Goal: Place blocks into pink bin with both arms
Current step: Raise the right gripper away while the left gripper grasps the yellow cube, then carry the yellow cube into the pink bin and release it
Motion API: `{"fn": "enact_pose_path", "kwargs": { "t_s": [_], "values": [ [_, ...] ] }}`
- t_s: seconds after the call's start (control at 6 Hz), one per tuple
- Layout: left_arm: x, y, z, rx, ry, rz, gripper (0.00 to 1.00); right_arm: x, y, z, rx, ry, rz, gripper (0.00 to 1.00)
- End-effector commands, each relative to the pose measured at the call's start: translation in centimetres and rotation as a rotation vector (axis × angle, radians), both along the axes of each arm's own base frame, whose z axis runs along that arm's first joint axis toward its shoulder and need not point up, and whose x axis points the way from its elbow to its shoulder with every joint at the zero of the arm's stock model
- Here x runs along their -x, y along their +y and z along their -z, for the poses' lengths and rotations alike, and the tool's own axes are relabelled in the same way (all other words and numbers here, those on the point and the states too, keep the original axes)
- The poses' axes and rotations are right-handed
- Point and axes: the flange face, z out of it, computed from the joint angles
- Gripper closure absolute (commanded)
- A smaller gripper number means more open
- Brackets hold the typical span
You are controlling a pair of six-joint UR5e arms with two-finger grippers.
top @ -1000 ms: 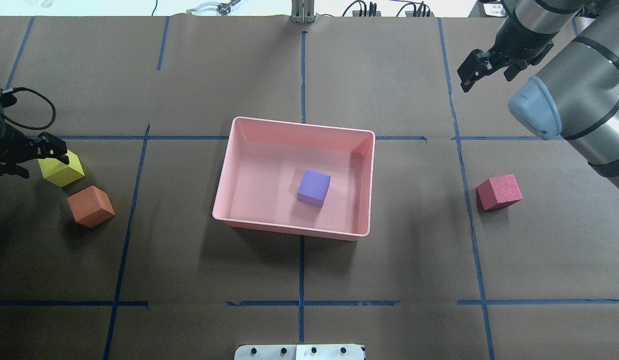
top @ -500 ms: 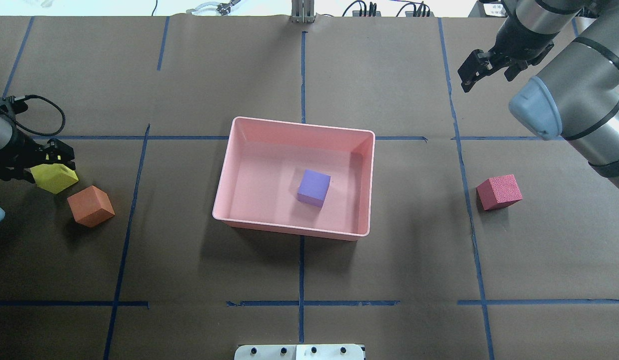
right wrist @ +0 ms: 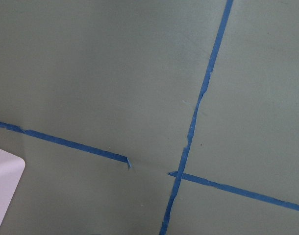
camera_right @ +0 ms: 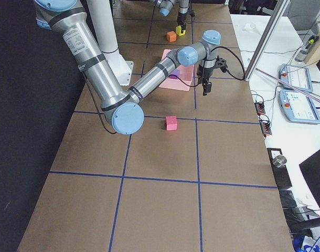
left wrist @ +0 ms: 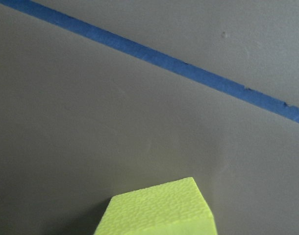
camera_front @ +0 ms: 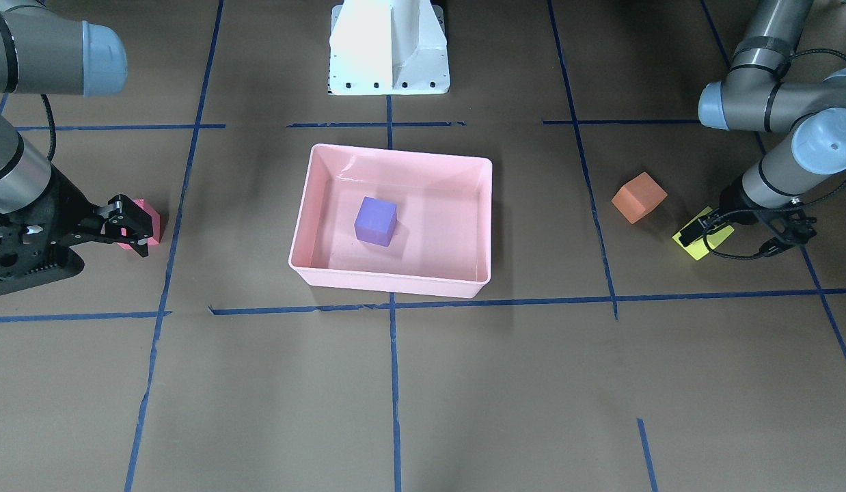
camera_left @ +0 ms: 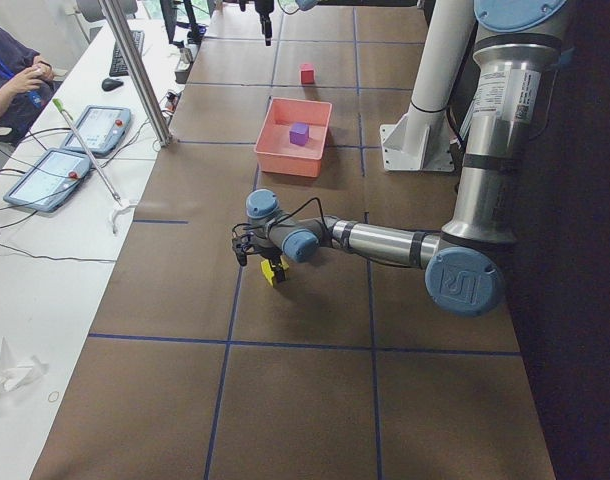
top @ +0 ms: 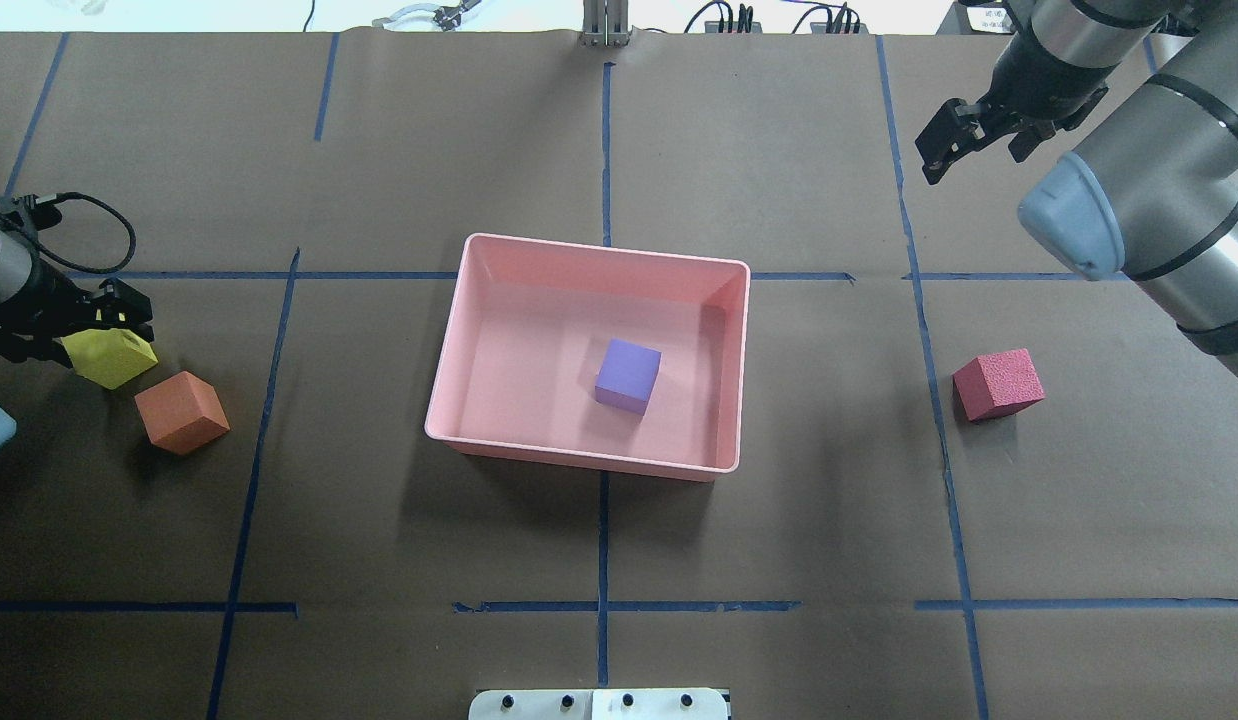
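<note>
The pink bin (top: pixel 599 243) lies mid-table with the purple block (top: pixel 628 374) inside it. My left gripper (top: pixel 99 325) is just starting to close around the yellow block (top: pixel 107 357), which rests tilted on the table; the block also shows in the left wrist view (left wrist: pixel 159 210). The orange block (top: pixel 181 411) sits on the table right beside it. The red block (top: pixel 997 384) lies alone to the bin's right. My right gripper (top: pixel 937 150) is open and empty, raised well above the table. In the front-facing view the right gripper (camera_front: pixel 132 225) partly hides the red block (camera_front: pixel 148 213).
Blue tape lines cross the brown paper cover. The white base pedestal (camera_front: pixel 389 48) stands on the robot's side of the bin (camera_front: pixel 396 147). The right arm's elbow (top: pixel 1129 210) hangs over the table's far right. Cables and an upright post (top: pixel 606 25) sit at the far edge.
My left gripper has begun to close on the yellow block, turned it and shifted it slightly left. The right arm has not moved.
</note>
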Motion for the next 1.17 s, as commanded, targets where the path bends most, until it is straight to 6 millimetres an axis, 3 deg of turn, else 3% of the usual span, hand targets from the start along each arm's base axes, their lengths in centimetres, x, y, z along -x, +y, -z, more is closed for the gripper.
{"fn": "enact_pose_path", "kwargs": {
  "t_s": [0.0,0.17,0.5,0.83,1.0],
  "values": [
    [0.1,0.0,2.3,-0.035,0.026,-0.005,0.69,-0.1,0.1,-0.6,0.006,0.002,0.001,0.00],
    [-0.1,-0.4,5.4,-0.080,0.056,-0.004,0.69,-0.1,0.1,-0.5,0.004,0.001,0.002,0.00],
    [-1.2,-3.3,14.5,-0.214,0.139,0.016,0.68,-0.7,1.0,-2.7,-0.015,0.016,0.043,0.00],
    [-2.6,-5.1,25.9,-0.344,0.228,0.015,0.66,-4.6,3.9,-6.5,-0.051,0.040,0.090,0.00],
    [-3.8,-5.5,33.3,-0.331,0.223,0.004,0.65,-6.4,6.0,-8.7,-0.053,0.052,0.105,0.00]
  ]
}}
